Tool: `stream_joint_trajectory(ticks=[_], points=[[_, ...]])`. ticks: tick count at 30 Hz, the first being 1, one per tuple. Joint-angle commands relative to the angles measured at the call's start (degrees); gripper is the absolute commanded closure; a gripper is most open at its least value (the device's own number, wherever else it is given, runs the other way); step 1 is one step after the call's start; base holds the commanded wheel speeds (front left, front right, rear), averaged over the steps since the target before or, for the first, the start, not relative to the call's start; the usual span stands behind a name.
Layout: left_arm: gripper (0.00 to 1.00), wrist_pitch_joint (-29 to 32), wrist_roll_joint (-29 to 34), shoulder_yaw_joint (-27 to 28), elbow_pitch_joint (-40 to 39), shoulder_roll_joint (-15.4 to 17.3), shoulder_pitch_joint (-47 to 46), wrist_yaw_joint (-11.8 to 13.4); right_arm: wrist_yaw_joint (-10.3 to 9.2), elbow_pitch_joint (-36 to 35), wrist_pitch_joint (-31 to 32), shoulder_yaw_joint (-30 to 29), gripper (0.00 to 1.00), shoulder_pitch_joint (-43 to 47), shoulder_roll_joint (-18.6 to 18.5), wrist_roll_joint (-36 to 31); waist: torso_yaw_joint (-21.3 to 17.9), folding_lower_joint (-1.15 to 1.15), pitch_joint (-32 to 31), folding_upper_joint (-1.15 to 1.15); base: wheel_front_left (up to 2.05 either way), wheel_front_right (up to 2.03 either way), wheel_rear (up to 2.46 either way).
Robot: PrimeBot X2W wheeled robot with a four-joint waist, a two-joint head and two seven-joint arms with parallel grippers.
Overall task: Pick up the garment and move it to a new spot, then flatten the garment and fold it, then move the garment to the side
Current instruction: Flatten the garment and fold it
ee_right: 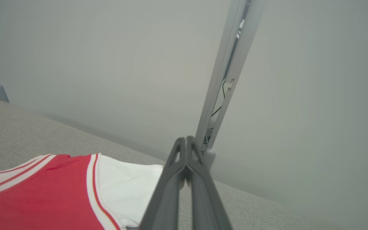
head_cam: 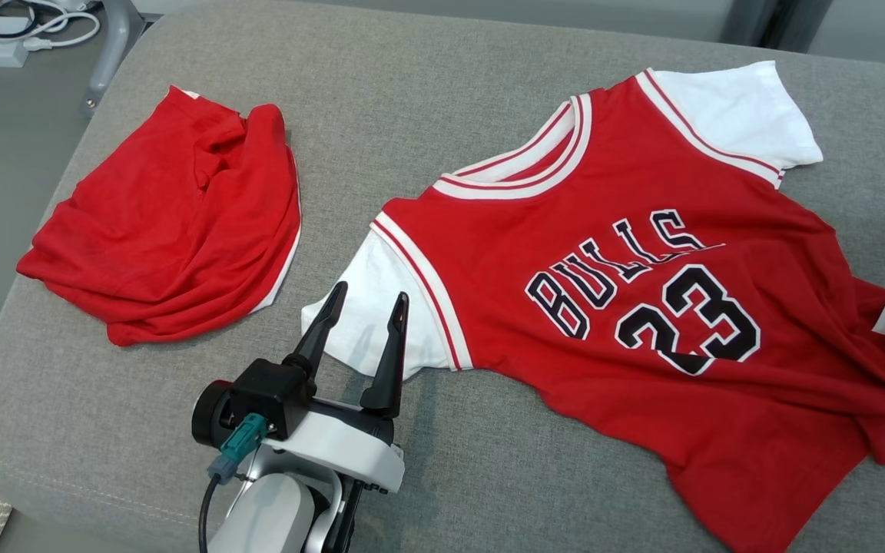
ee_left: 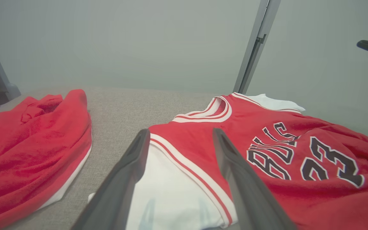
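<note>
Red bundle (head_cam: 174,230): crumpled at the left, apart from the jersey.
Left hand (head_cam: 371,292): fingers spread, empty, over the near white sleeve.
Jersey (head_cam: 642,307): face up, centre-right; the head view shows a rumpled hem.
Right hand (ee_right: 185,140): fingers pressed together, empty, near the far sleeve.
Surface (head_cam: 412,100): grey fabric.
Room: grey post (ee_right: 227,64) with cables, in the right wrist view.

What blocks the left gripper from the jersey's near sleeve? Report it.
Nothing visible. The open left gripper is poised right at the white sleeve of the jersey; the crumpled red garment lies apart on the cushion, off to the left.
</note>
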Motion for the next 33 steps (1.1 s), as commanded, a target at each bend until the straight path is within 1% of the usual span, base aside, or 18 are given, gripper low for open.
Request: stream_joint_trajectory(ticks=[1,8,12,14,18,22,25,28,31,33], points=[[0.00,-0.30,-0.15,0.25,-0.24,0.21,-0.77,0.28,-0.04,0.12,-1.51,0.12,1.00,-0.18,0.68,0.53,-0.36,0.00,-0.46,0.00,0.00,0.00,0.00],[0.00,-0.30,0.80,1.71,-0.21,0.21,0.77,0.35,-0.04,-2.34,-7.48,-0.95,1.00,3.53,4.21,1.16,-3.42,0.00,-3.82,0.00,0.00,0.00,0.00],[0.00,-0.30,1.42,3.29,-0.24,0.19,1.63,-0.14,-0.04,-6.84,-8.62,-2.26,1.00,7.75,6.83,1.33,-5.88,0.00,-6.31,0.00,0.00,0.00,0.00],[0.00,-0.29,1.57,4.32,-0.39,0.23,2.55,-0.27,-0.04,-9.80,-8.94,-3.15,1.00,10.56,8.72,0.95,-7.26,0.00,-7.67,0.00,0.00,0.00,0.00],[0.00,-0.30,1.77,6.31,-0.88,0.21,4.10,-0.09,-0.04,-15.75,-8.88,-4.97,1.00,17.21,12.87,0.37,-9.76,0.00,-9.80,0.00,0.00,0.00,0.00],[0.00,-0.29,2.13,7.65,-0.77,0.21,5.73,-0.37,-0.04,-21.85,-7.65,-7.76,1.00,25.09,17.09,-0.31,-11.41,0.00,-11.53,0.00,0.00,0.00,0.00],[0.00,-0.30,2.29,8.73,-0.92,0.21,6.92,-0.86,-0.04,-26.22,-6.81,-9.59,1.00,30.80,19.58,-1.12,-12.37,0.00,-12.24,0.00,0.00,0.00,0.00],[0.00,-0.30,2.17,9.73,-0.93,0.21,7.85,-1.08,-0.04,-29.42,-5.93,-10.72,1.00,35.53,21.10,-2.19,-12.98,0.00,-12.61,0.00,0.00,0.00,0.00],[0.00,-0.30,2.23,10.14,-0.50,0.21,8.62,-1.63,-0.03,-30.72,-5.27,-11.27,1.00,39.33,22.05,-3.38,-13.29,0.00,-13.04,0.00,0.00,0.00,0.00],[0.00,-0.30,2.18,10.36,-0.49,0.21,8.85,-1.74,-0.04,-30.96,-5.18,-11.47,1.00,40.22,22.29,-3.48,-13.37,0.00,-13.13,0.00,0.00,0.00,0.00]])
